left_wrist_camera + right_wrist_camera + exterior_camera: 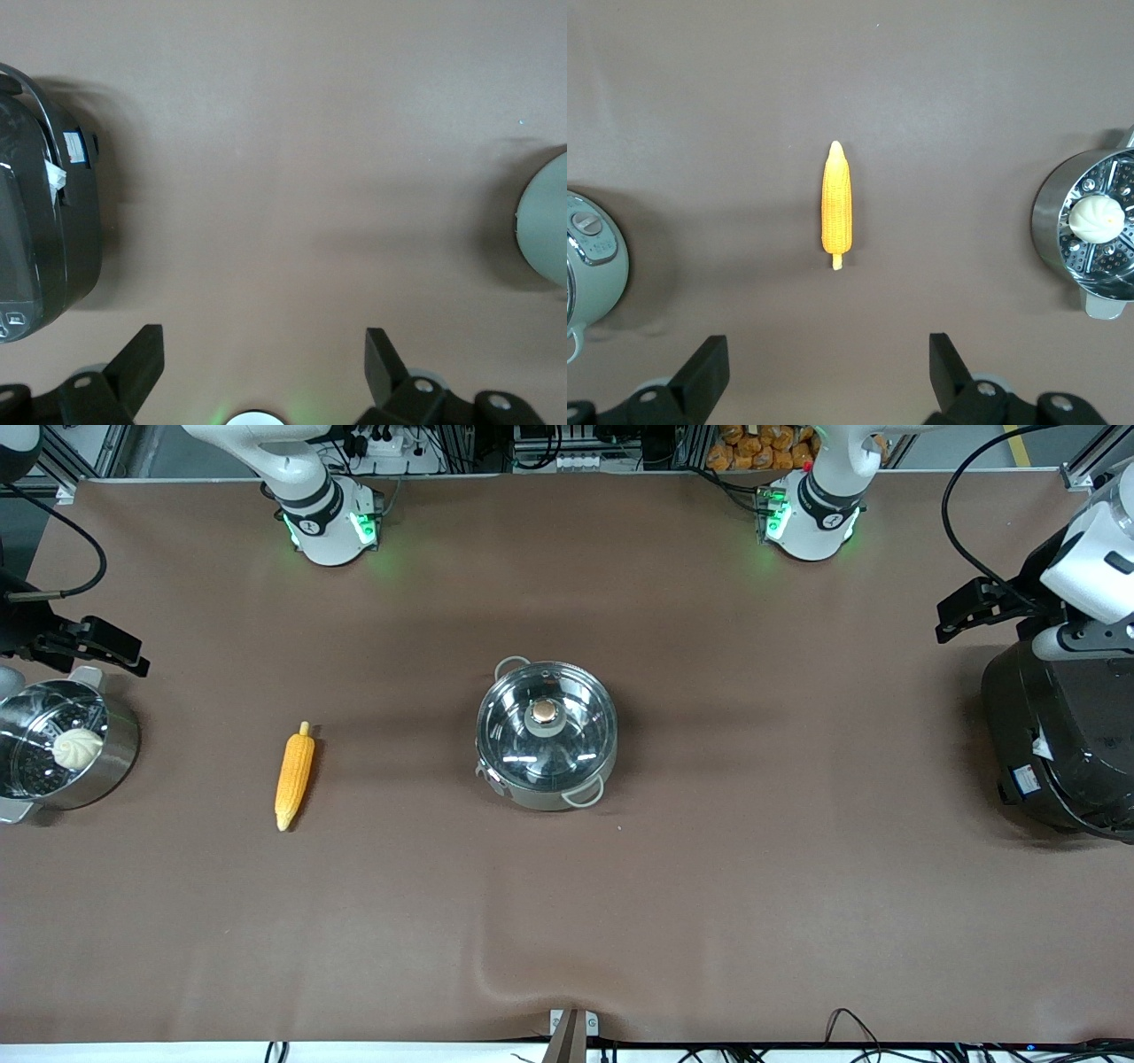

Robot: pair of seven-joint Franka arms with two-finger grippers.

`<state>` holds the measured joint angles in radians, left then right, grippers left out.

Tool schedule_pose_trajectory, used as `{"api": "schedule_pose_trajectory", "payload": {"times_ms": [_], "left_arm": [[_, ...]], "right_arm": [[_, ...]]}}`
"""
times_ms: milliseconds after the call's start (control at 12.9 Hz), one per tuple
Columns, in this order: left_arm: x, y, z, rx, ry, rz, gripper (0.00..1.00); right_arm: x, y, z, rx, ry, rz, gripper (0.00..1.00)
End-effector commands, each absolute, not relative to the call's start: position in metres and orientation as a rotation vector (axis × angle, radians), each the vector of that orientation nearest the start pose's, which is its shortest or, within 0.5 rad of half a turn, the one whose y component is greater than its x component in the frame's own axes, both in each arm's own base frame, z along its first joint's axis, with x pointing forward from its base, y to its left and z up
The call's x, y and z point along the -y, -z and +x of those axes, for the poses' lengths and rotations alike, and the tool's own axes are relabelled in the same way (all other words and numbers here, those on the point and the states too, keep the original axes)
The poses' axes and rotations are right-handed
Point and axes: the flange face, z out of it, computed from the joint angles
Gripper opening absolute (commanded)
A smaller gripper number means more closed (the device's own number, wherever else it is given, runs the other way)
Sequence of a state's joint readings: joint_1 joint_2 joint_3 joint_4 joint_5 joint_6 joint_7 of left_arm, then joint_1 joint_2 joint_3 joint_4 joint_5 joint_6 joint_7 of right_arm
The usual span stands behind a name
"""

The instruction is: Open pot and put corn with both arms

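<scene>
The shiny round stainless-steel pot sits mid-table with its clear glass lid on, the brass-coloured knob dead centre, one wire loop handle toward the robots' bases and one toward the front camera. Nothing has been opened yet, by the look of it.

Toward the right arm's end of the table, well apart from the pot, lies the tapered yellow-orange corn cob. Its long axis runs roughly from the bases' edge toward the front camera, pale stem tip at the end nearer the bases, pointed end nearer the camera. In the right wrist view the cob lies lengthwise between the two spread black fingers of the right gripper, which is released and holding nothing, parked up at the table's end above the steel steamer pot with the white bun.

The left gripper is likewise spread wide and empty, up over the big black rice cooker at the left arm's end.

My read: the corn is clearly the right arm's pick, with fingers closing across the cob's width, while the left arm is free for the knob. The lid has to lift first.
</scene>
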<state>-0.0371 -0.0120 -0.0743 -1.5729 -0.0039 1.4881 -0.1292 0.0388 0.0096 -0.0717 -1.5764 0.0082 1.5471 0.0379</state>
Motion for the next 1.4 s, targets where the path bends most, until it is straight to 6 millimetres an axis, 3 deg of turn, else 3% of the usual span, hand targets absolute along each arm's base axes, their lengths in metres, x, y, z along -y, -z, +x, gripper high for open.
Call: {"api": "schedule_pose_trajectory", "payload": {"times_ms": [0, 78, 155, 388, 620, 775, 930, 1085, 1318], "left_arm": [[0.089, -0.581, 0.563, -0.09, -0.239, -3.148, 1.0], [0.128, -0.57, 0.574, -0.133, -0.243, -3.149, 1.0], [0.162, -0.563, 0.585, -0.072, -0.24, -3.15, 1.0], [0.282, -0.536, 0.591, 0.193, -0.137, -3.169, 1.0], [0.383, -0.5, 0.58, 0.454, -0.046, -3.196, 1.0], [0.436, -0.462, 0.572, 0.561, -0.048, -3.194, 1.0], [0.48, -0.439, 0.56, 0.712, -0.021, -3.18, 0.98], [0.509, -0.418, 0.548, 0.779, 0.021, -3.141, 0.93], [0.55, -0.403, 0.528, 0.859, 0.093, -3.144, 0.82]], "right_arm": [[0.016, -0.614, 0.551, -0.16, -0.077, -3.116, 1.0], [0.013, -0.605, 0.552, -0.194, -0.094, -3.115, 1.0], [0.008, -0.598, 0.553, -0.19, -0.095, -3.116, 1.0], [-0.004, -0.575, 0.558, -0.18, -0.081, -3.12, 1.0], [-0.006, -0.515, 0.562, -0.182, -0.097, -3.121, 1.0], [-0.009, -0.463, 0.568, -0.169, -0.083, -3.123, 1.0], [-0.012, -0.413, 0.575, -0.161, -0.04, -3.126, 1.0], [-0.012, -0.362, 0.581, -0.149, -0.046, -3.128, 1.0], [-0.012, -0.289, 0.594, -0.152, -0.056, -3.132, 1.0]]}}
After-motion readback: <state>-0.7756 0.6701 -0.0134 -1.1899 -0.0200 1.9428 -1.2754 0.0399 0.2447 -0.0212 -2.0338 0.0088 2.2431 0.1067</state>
